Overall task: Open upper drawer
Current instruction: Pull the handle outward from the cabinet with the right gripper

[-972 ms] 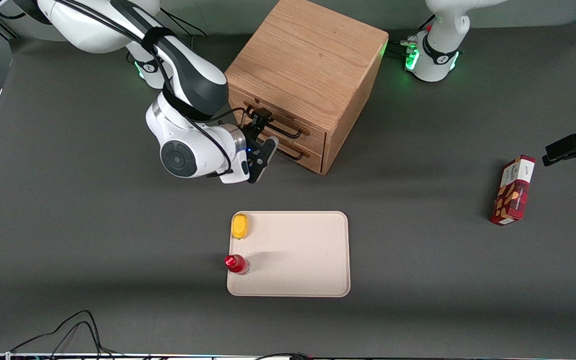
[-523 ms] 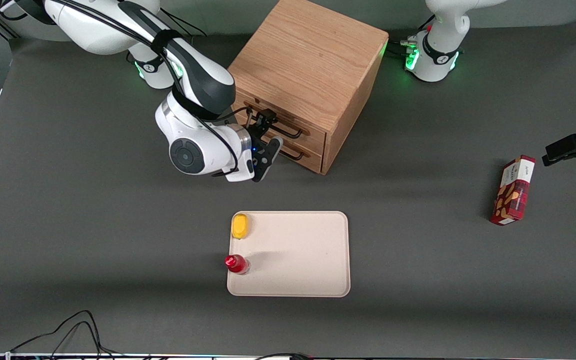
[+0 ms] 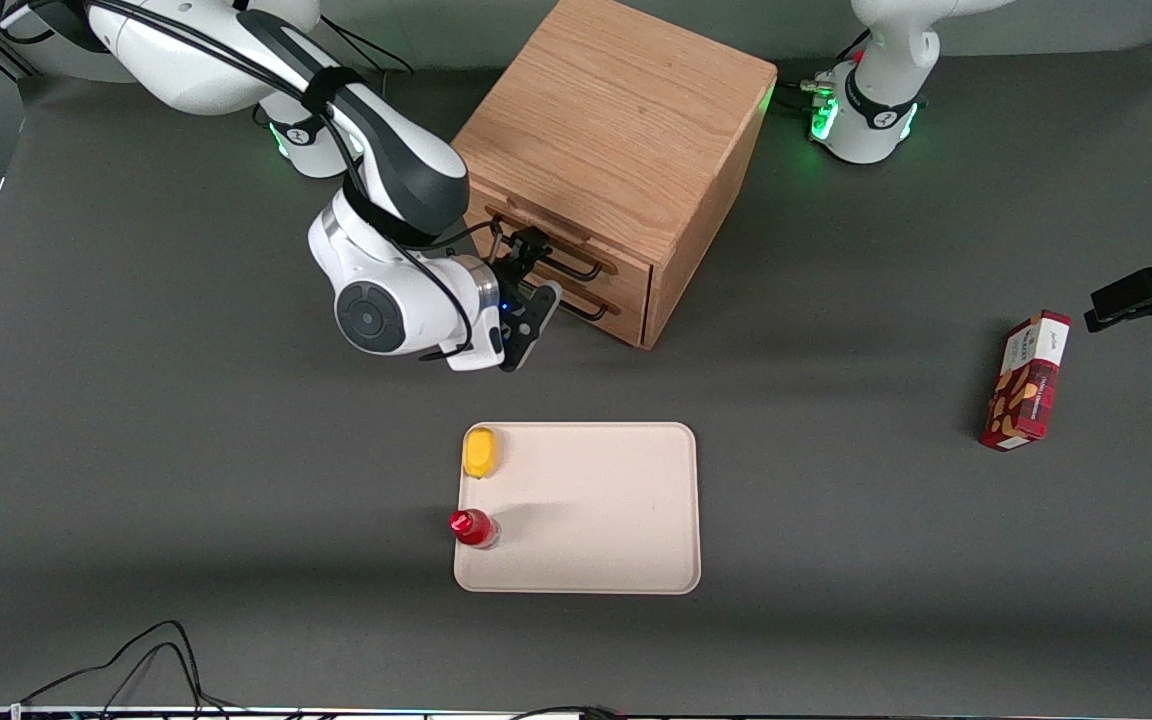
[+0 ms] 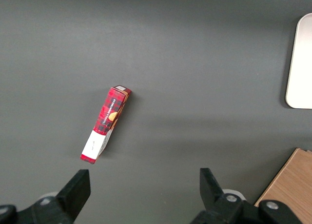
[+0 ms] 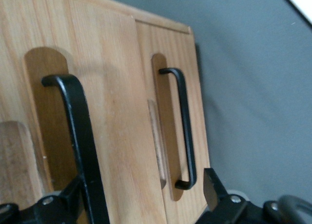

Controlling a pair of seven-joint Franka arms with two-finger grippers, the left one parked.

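The light-oak cabinet [image 3: 616,130] stands at the back of the table, its two drawer fronts facing the working arm. The upper drawer [image 5: 112,112] carries a long black bar handle [image 3: 576,264], seen close up as a thick black bar [image 5: 84,146]. The bottom drawer's handle [image 5: 184,126] lies just below it. My right gripper [image 3: 534,272] is open right in front of the drawer fronts, with the upper handle's bar between its fingers, close to one finger [image 5: 73,199] and apart from the other. The wrist view shows the gripper [image 5: 144,199] spanning the wood of the upper drawer front. Both drawers look shut.
A beige tray [image 3: 616,520] lies nearer the front camera than the cabinet, with a yellow object [image 3: 480,452] on it and a red bottle [image 3: 472,527] at its edge. A red box [image 3: 1026,380] lies toward the parked arm's end. Cables [image 3: 136,660] trail at the table's front edge.
The right arm shifted a little toward the cabinet, then settled slightly lower. The gripper stayed open at the upper handle.
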